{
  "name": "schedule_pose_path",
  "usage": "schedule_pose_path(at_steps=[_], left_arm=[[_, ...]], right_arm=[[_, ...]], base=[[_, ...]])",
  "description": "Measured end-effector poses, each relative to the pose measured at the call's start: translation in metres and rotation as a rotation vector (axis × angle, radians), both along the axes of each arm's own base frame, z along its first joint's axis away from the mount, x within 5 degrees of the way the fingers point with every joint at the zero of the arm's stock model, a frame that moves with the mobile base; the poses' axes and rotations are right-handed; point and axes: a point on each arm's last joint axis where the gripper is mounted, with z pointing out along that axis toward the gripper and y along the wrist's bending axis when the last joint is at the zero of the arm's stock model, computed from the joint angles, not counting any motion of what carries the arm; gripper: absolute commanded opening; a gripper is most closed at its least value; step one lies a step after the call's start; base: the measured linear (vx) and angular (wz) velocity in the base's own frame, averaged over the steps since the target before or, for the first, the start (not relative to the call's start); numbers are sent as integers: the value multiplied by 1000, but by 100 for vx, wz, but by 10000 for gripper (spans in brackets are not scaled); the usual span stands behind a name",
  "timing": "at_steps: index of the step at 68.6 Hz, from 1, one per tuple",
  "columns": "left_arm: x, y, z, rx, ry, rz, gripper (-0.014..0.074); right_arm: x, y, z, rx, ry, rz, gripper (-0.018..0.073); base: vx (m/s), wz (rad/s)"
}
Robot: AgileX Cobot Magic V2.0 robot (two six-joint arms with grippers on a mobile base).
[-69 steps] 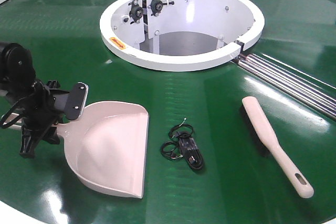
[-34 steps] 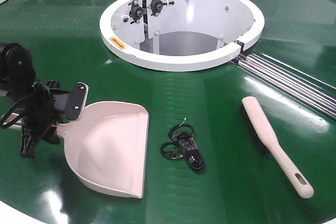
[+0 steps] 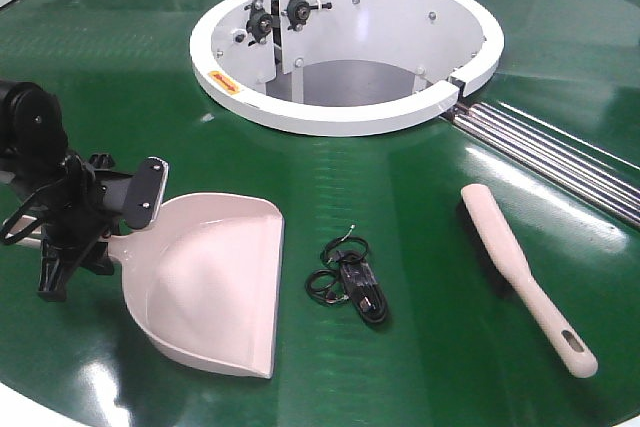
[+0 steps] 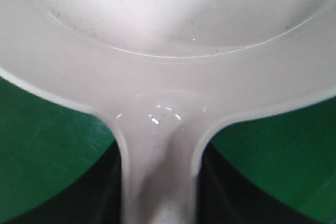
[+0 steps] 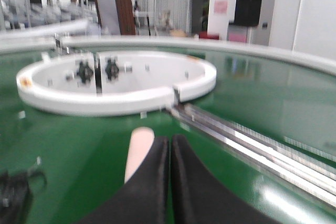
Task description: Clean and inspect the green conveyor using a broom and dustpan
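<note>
Exterior front-facing view: the dustpan (image 3: 215,287) is gripped between the left gripper (image 3: 128,222) jaws, while in the right wrist view the broom (image 3: 520,272) is left unclaimed just ahead of the right gripper (image 5: 169,144) jaws, pressed together empty, sweeping judged unstarted.

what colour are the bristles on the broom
Black, beneath the beige-pink broom; clearest in the exterior front-facing view.

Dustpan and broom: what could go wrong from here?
The left gripper is at the dustpan handle, so the wide scoop may tilt when lifted. The loose black cable bundle between dustpan and broom could snag the bristles. The right gripper is shut near the broom and must open.
</note>
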Motion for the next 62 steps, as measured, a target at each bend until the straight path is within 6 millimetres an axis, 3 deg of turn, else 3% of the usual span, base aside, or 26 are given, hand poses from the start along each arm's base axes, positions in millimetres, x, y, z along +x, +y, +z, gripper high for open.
schedule_pose_path(at_steps=[9, 18, 29, 33, 37, 46, 62], left_arm=[[0, 0, 0, 0, 0, 0, -8], [0, 0, 0, 0, 0, 0, -8], [0, 0, 0, 0, 0, 0, -8], [0, 0, 0, 0, 0, 0, -8], [0, 0, 0, 0, 0, 0, -8], [0, 0, 0, 0, 0, 0, -8], [0, 0, 0, 0, 0, 0, -8]], right_arm=[[-2, 0, 17, 18, -104, 0, -9], [-4, 0, 67, 10, -169, -1, -9], [23, 1, 124, 10, 30, 5, -9], [36, 3, 133, 34, 135, 13, -9], [49, 5, 138, 59, 239, 22, -9], [77, 7, 127, 67, 422, 24, -8], [96, 9, 102, 60, 650, 23, -5]], base=[[0, 0], [0, 0], [0, 0], [0, 0], [0, 0], [0, 0], [0, 0]])
